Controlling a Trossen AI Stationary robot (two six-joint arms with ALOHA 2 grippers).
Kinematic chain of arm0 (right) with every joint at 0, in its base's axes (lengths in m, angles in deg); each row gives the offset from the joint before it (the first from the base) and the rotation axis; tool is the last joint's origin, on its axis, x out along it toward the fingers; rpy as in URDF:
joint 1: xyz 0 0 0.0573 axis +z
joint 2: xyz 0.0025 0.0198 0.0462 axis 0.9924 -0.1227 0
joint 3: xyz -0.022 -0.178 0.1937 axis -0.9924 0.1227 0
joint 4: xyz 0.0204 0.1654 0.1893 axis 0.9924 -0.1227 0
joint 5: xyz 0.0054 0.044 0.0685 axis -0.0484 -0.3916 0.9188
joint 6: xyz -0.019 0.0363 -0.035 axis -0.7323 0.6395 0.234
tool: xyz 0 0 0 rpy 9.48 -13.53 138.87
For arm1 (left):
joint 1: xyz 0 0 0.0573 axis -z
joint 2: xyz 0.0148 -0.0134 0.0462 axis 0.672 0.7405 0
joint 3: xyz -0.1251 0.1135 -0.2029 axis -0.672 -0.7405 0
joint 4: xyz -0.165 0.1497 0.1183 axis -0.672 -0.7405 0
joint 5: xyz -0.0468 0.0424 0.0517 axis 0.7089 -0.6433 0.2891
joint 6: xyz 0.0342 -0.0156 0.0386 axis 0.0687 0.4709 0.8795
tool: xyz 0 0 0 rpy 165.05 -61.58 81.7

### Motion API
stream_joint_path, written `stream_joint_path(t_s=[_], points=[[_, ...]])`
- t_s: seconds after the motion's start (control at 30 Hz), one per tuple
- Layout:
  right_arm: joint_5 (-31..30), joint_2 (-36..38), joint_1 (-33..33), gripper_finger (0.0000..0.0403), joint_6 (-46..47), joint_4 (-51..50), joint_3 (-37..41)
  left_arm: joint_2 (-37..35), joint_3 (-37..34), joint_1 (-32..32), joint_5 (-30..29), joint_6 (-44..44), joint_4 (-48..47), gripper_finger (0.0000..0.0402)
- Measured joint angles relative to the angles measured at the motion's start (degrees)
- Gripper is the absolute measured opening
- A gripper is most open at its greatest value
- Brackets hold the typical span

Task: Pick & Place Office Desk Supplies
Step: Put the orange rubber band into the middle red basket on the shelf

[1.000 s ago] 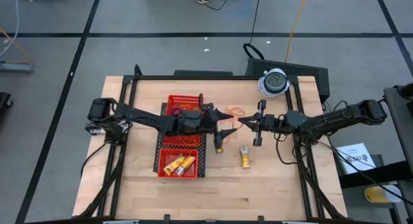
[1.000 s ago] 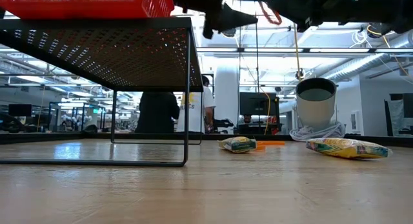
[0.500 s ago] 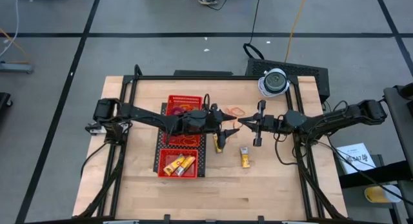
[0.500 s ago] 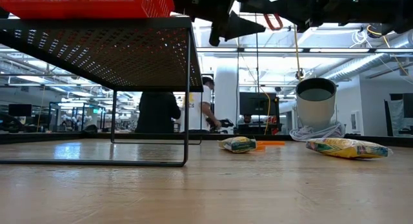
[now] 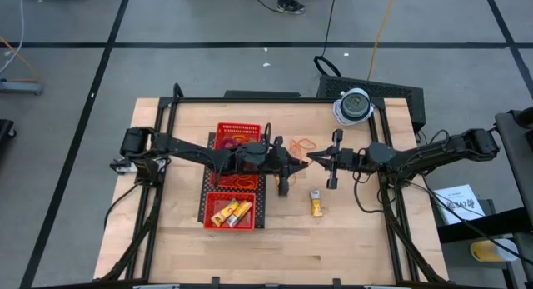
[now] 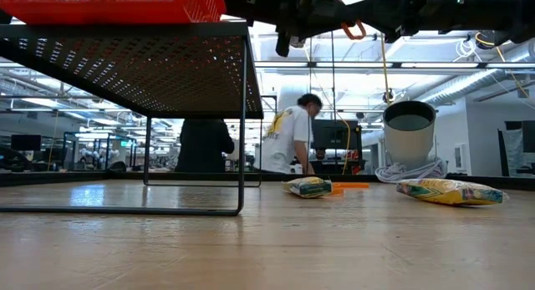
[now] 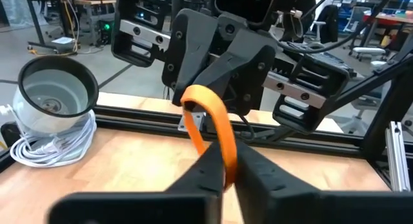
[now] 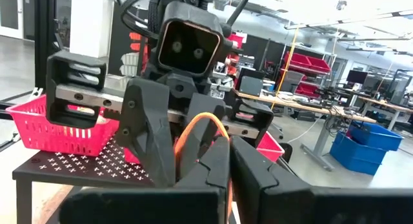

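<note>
The left gripper point(image 5: 301, 161) hung just to the right of the red mesh tray point(image 5: 236, 186), its fingers pressed together on one end of an orange rubber band point(image 7: 213, 132). The right gripper point(image 5: 314, 158) met it nose to nose from the other side, farther from the tray, and was likewise clamped on the same loop, so the band hung in the air between the two, above the table point(image 5: 350, 231). As for progress, the tray already held some supplies: yellow sticks point(image 5: 231, 211) lay in its near compartment and orange loops point(image 5: 239, 181) in the middle one. Still outside it were more orange bands point(image 5: 303, 143) on the wood to the tray's right, and a yellow packet point(image 5: 316, 203) farther right. The task looked partly done, with this band midway through a handover.
</note>
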Motion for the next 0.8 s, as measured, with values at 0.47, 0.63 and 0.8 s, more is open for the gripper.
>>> stream_joint_path(t_s=[0.47, 0.63, 0.8], points=[[-0.32, 0.00, 0.00, 0.0027, 0.30, -2.12, 0.00, -5.49, -0.07, -0.16, 1.49, 2.81, -5.42, 0.0005], [-0.28, 0.00, 0.00, 0.0078, 4.69, -2.98, 0.00, -10.88, -0.04, -0.48, 2.59, 3.15, -12.47, 0.0013], [-0.46, 1.39, -0.07, 0.0146, 6.21, -4.70, 0.02, -15.09, -0.04, -0.55, 2.43, 3.62, -21.35, 0.0008]])
